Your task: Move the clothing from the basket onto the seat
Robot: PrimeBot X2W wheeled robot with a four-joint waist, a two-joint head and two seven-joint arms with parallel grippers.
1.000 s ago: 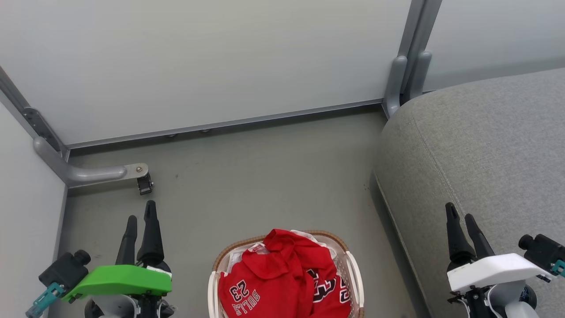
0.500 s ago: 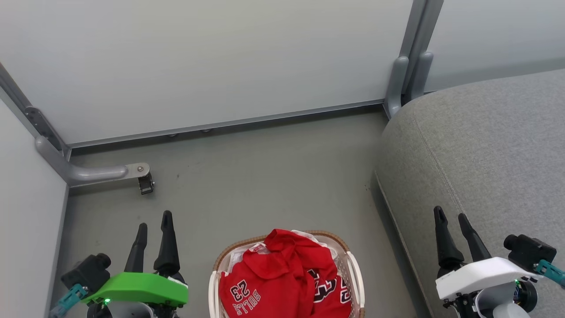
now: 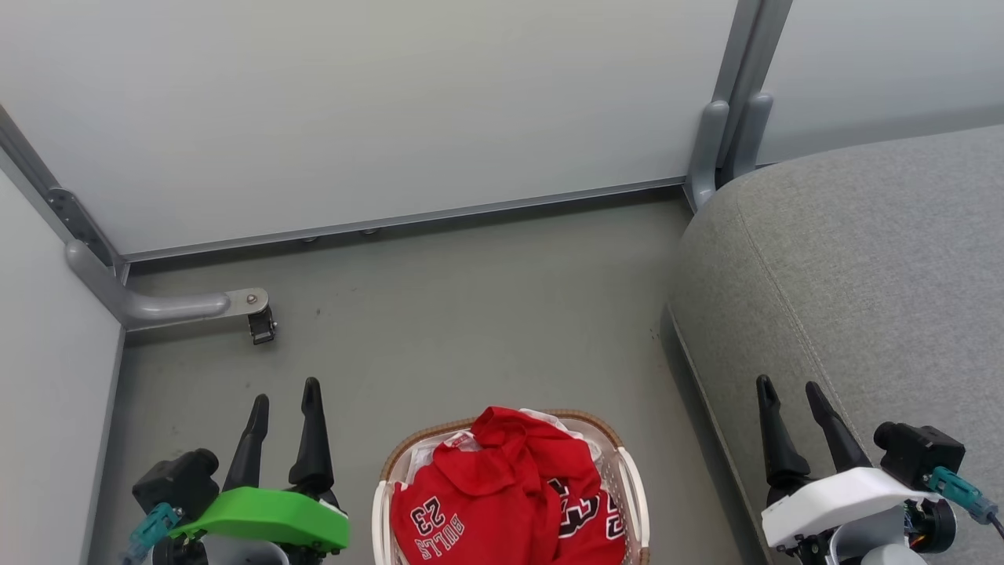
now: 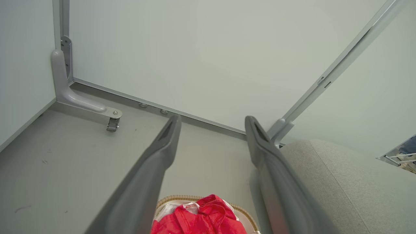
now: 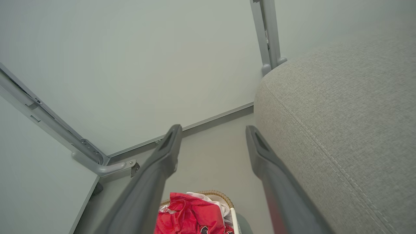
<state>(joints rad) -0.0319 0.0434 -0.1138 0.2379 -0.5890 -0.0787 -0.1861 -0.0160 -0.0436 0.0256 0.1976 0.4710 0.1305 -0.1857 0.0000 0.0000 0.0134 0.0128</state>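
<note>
Head view shows the basket (image 3: 634, 486) on the grey floor (image 3: 471, 314), heaped with the clothing (image 3: 502, 494): red jerseys piled above the woven rim, their "BULLS 23" lettering reading upside down. Left of the basket, the left gripper (image 3: 286, 392) hovers over the floor, its two dark fingers parted with nothing between them. Right of the basket, the right gripper (image 3: 787, 385) shows against the edge of the seat (image 3: 863, 275), jaws likewise apart and empty. The seat stands just right of the basket. Beyond the basket and to its left, a caster bracket (image 3: 259, 326) sits at the foot of the pale wall panel (image 3: 392, 118).
</note>
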